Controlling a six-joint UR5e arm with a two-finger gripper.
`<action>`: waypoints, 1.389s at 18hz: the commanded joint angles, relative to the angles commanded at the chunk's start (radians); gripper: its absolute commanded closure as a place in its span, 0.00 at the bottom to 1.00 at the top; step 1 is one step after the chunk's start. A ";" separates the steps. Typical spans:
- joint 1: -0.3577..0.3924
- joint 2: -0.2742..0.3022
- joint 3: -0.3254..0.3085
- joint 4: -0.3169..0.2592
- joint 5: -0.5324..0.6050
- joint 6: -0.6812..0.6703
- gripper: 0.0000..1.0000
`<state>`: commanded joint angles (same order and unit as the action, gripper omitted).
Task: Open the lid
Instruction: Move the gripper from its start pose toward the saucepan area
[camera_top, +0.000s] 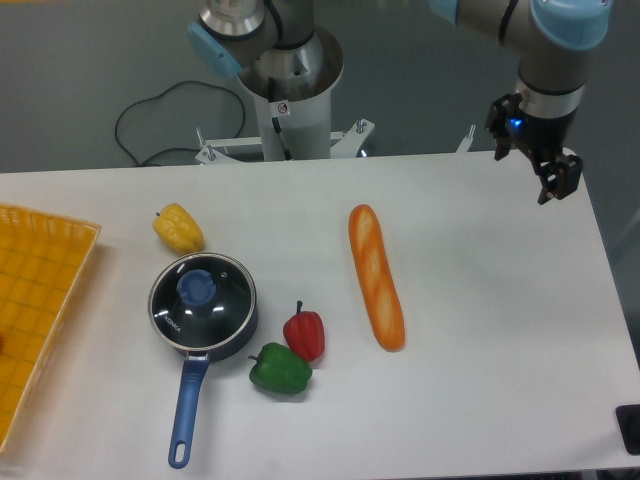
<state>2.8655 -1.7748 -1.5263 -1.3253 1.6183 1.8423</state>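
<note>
Camera view from the front is showing us a white bench (480, 330) with our arm reaching in from the upper right. Our gripper (553, 172) is hanging above the bench's far right corner, well apart from everything on it, and its jaws are holding nothing; they are standing open. A small blue light is glowing on the wrist just above them.

We are seeing the lid (202, 292) sitting flat on the saucepan (243, 335) at the left of the bench, its blue knob at the centre and its metal rim lining up with the pan's rim. Some small white lettering is showing on the glass near the front left edge, but it is too small for us to read. The pan's blue handle (186, 410) is pointing toward the near edge.

A yellow pepper (178, 228) is lying just behind the pan. A red pepper (304, 334) and a green pepper (280, 368) are touching each other just right of the pan. A baguette (376, 276) is lying lengthwise near the middle. An orange basket (40, 300) is sitting at the left edge. A round label is sticking to the arm's base column (290, 90), unreadable.
</note>
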 joint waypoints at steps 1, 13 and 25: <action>0.000 0.003 -0.008 0.000 0.000 0.000 0.00; -0.048 0.012 -0.067 0.006 -0.026 -0.086 0.00; -0.077 0.061 -0.152 0.002 -0.083 -0.230 0.00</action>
<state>2.7890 -1.7135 -1.6782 -1.3238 1.5355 1.6126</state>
